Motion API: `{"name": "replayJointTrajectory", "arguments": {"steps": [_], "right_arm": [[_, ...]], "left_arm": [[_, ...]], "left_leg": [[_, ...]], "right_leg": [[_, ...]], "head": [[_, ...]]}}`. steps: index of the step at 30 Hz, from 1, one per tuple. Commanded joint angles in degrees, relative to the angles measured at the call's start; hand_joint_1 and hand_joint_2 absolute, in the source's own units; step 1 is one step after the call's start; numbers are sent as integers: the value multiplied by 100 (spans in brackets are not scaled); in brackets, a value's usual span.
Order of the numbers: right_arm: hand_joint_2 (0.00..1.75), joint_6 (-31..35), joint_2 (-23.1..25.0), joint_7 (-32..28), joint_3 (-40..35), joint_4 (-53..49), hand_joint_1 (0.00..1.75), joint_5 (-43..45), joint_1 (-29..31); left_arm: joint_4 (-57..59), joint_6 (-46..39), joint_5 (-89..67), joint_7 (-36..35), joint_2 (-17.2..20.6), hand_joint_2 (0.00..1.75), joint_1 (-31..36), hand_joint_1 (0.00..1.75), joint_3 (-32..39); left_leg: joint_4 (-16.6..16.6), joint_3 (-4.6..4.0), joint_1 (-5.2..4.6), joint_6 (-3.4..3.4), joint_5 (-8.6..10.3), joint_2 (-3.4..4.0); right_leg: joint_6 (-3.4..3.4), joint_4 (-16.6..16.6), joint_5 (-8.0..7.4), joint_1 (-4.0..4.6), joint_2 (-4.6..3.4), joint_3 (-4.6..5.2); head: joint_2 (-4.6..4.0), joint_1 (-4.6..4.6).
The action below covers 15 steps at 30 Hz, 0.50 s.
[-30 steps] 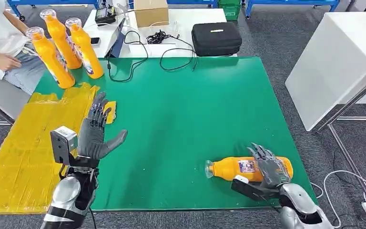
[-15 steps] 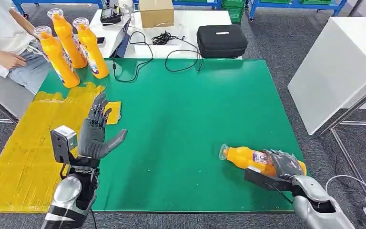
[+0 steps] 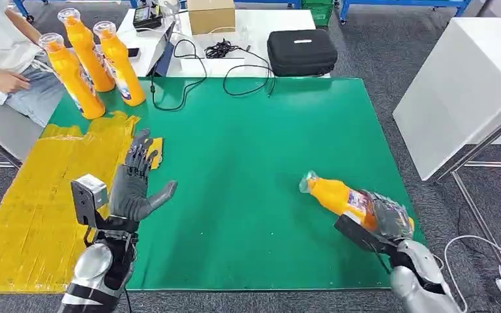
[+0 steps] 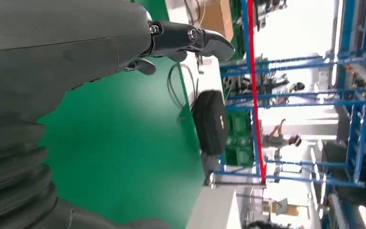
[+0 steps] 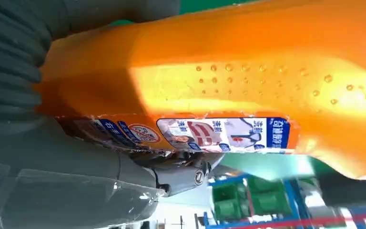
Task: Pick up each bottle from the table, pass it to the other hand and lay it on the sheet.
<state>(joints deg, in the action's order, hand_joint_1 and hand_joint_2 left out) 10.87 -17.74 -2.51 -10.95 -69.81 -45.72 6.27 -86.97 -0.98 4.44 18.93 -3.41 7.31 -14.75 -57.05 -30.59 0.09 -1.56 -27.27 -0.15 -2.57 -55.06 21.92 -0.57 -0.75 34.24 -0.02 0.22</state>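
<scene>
**Right hand holding a bottle at the near right of the green mat**

Where the right wrist view comes close, the orange bottle [image 5: 248,81] shows a label band with blue, white and red panels; the print looks like Chinese characters, too small and turned to read. A round red-rimmed logo sits at one end of the band. Raised dots stud the plastic above it.

Right hand [image 3: 386,218]: fingers wrapped around the bottle's lower body, over the label. Bottle [image 3: 342,199] tilted, clear-capped neck pointing toward the middle of the green mat [image 3: 254,143], near the mat's right front part. Whether its neck end touches the mat, cannot tell.

Left hand [image 3: 132,186]: released, fingers spread and pointing away from the robot, thumb out to the side, nothing in it. It hangs over the mat's left part, beside the yellow sheet [image 3: 32,202].

Three more orange bottles [image 3: 91,59] stand upright at the far left corner, caps clear, labels blue and white, unreadable.

Around: a person's arm [image 3: 0,78] at the far left edge. Behind the mat, a black case [image 3: 301,52], black cables [image 3: 215,52], a cardboard box [image 3: 210,14] on a white table [image 3: 254,29]. White cabinet [image 3: 460,85] to the right.
</scene>
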Motion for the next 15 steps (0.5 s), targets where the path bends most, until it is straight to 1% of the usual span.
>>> {"name": "replayJointTrajectory", "arguments": {"steps": [1,2,3,4,5,6,7,8,9,10,13,15], "right_arm": [[175,823,1392,-892,727,-488,175,731,75],[175,924,1540,-964,660,-597,175,762,130],[175,1260,1820,-1353,644,-787,175,1118,213],[175,1220,1939,-1439,571,-851,175,1385,311],[175,1226,1952,-1382,476,-855,175,1401,390],[175,1236,1950,-1337,443,-855,175,1401,420],[175,1236,1950,-1337,443,-855,175,1401,420],[175,1234,1917,-1338,456,-844,175,1401,407],[175,1259,1990,-1573,445,-828,175,1718,508],[175,1265,2035,-1575,390,-781,175,1740,641],[175,1194,2150,-1585,194,-609,175,2052,1045],[175,933,2224,-1624,87,-401,175,2435,1271]], "left_arm": [[95,294,-27,-127,244,175,89,0,-392],[139,351,-51,-145,255,175,134,0,-460],[234,476,-87,-156,294,175,248,0,-639],[304,548,-56,-178,291,175,318,0,-722],[365,547,-47,-177,284,175,372,0,-774],[385,541,-39,-177,281,175,390,0,-788],[385,541,-39,-177,281,175,390,0,-788],[384,540,-37,-176,284,175,391,0,-786],[441,614,44,-210,291,175,469,0,-860],[515,642,59,-228,268,175,559,0,-915],[712,762,260,-279,221,175,788,0,-1068],[785,774,304,-272,216,175,920,0,-1174]], "left_leg": [[4,-3,5,9,2,-5],[5,-8,8,9,5,-4],[5,-7,12,12,1,2],[4,-19,11,11,2,12],[2,-32,13,8,4,12],[-1,-24,14,14,-3,30],[0,-33,12,9,3,15],[1,-26,14,13,1,17],[3,-31,12,9,6,7],[4,-24,10,11,5,4],[-2,-46,8,6,9,0],[-6,-44,8,7,6,11]], "right_leg": [[8,2,2,8,6,3],[9,1,3,11,9,4],[13,-1,4,15,5,4],[12,-7,1,12,-4,15],[10,-10,-2,11,-3,25],[16,-19,2,12,-17,26],[11,-17,1,10,-1,33],[14,-16,4,13,0,28],[10,-12,2,11,9,32],[12,-15,5,10,13,27],[7,-16,-1,8,9,43],[9,-21,-1,8,2,42]], "head": [[0,4],[0,7],[0,9],[0,7],[0,9],[0,7],[0,9],[0,9],[0,4],[0,4],[0,9],[0,11]]}}
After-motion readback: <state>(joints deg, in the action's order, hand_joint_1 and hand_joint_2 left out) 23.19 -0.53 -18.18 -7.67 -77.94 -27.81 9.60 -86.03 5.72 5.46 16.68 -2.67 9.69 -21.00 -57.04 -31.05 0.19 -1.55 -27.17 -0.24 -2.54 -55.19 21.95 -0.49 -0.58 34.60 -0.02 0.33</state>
